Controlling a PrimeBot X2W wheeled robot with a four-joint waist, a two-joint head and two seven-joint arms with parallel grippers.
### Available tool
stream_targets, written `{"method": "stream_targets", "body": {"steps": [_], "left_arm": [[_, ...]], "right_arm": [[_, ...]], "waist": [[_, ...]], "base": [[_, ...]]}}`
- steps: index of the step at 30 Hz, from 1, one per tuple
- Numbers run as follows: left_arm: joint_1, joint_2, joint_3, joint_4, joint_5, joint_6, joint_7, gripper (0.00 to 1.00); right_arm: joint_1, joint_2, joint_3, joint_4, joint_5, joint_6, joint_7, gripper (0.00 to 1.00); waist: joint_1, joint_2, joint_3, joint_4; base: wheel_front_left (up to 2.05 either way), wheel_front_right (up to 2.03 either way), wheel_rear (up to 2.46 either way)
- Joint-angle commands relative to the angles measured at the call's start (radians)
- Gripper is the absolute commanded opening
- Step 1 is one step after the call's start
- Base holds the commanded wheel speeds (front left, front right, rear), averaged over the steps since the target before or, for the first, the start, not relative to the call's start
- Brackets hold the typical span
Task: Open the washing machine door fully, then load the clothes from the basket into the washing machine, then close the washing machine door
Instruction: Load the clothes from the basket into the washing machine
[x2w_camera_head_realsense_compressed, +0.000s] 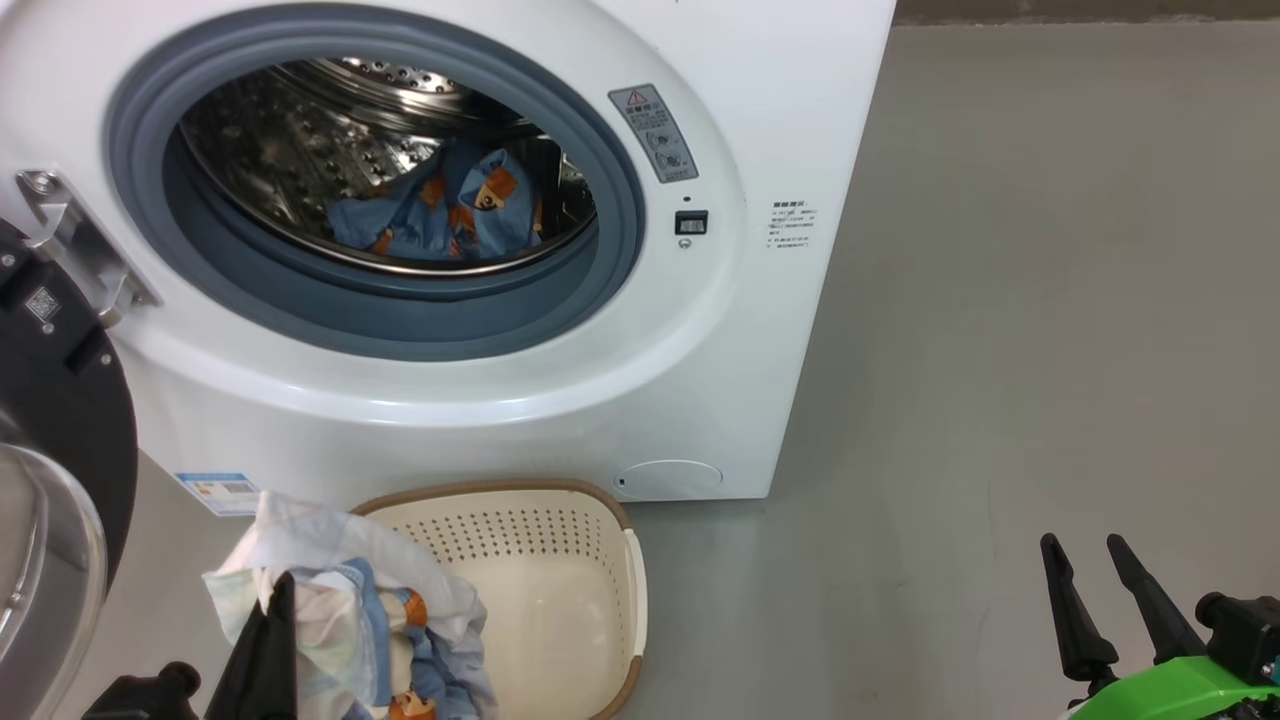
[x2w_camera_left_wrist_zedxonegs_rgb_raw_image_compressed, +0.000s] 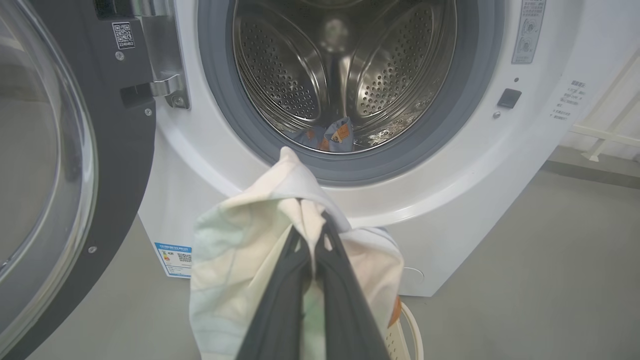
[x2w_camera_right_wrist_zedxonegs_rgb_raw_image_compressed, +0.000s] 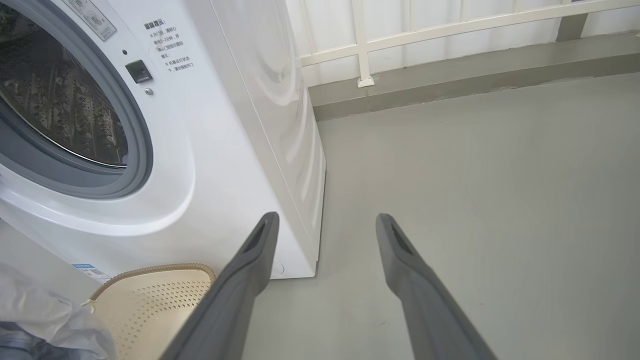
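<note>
Down at 7 o'clock in the head view, the clothes (x2w_camera_head_realsense_compressed: 340, 610) are a bunched wad of white cloth with light blue and orange-print fabric tucked in. Its long axis runs roughly 12 to 6, peak up toward the washer. The left gripper (x2w_camera_left_wrist_zedxonegs_rgb_raw_image_compressed: 312, 232) has its two dark fingers pinched together on that wad, and a fold of cloth shows pinched between the tips. The wad hangs over the 9 o'clock side of the basket (x2w_camera_head_realsense_compressed: 520, 535) and hides that rim; can't tell if its bottom end touches inside. The basket's perforated cream wall shows on the 3 o'clock side, near end cut off by the frame edge. Another blue printed garment (x2w_camera_head_realsense_compressed: 440, 215) lies at 6 o'clock in the steel drum (x2w_camera_head_realsense_compressed: 300, 140) of the washing machine (x2w_camera_head_realsense_compressed: 480, 400), just behind the grey-blue seal (x2w_camera_head_realsense_compressed: 400, 320). The washing machine door (x2w_camera_head_realsense_compressed: 70, 400) is swung wide at 9 o'clock of the opening, inner side and glass bowl toward the camera, mostly cropped. The right gripper (x2w_camera_head_realsense_compressed: 1082, 548) sits at 4 o'clock over the grey floor (x2w_camera_head_realsense_compressed: 1000, 300), fingers spread apart, holding nothing, well apart from the basket
</note>
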Motion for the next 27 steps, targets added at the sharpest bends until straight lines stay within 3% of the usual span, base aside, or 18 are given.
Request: {"method": "stream_targets", "body": {"steps": [1, 13, 27], "left_arm": [[-0.013, 0.01, 0.042, -0.034, 0.014, -0.003, -0.006, 0.0], [-0.072, -0.001, 0.05, -0.04, 0.017, -0.003, -0.006, 0.0], [-0.39, 0.04, 0.035, 0.019, 0.007, -0.003, -0.006, 0.0]], "right_arm": [[-0.005, -0.017, 0.015, -0.026, -0.005, 0.003, -0.005, 1.0], [-0.038, -0.007, 0.017, -0.037, -0.013, 0.003, -0.005, 1.0], [-0.133, 0.011, 0.05, -0.042, -0.023, 0.003, -0.005, 1.0]], "waist": [[0.0, 0.0, 0.004, -0.002], [0.0, 0.0, 0.062, -0.016], [0.0, 0.0, 0.208, -0.04]], "base": [[0.0, 0.0, 0.0], [0.0, 0.0, 0.0], [0.0, 0.0, 0.0]]}}
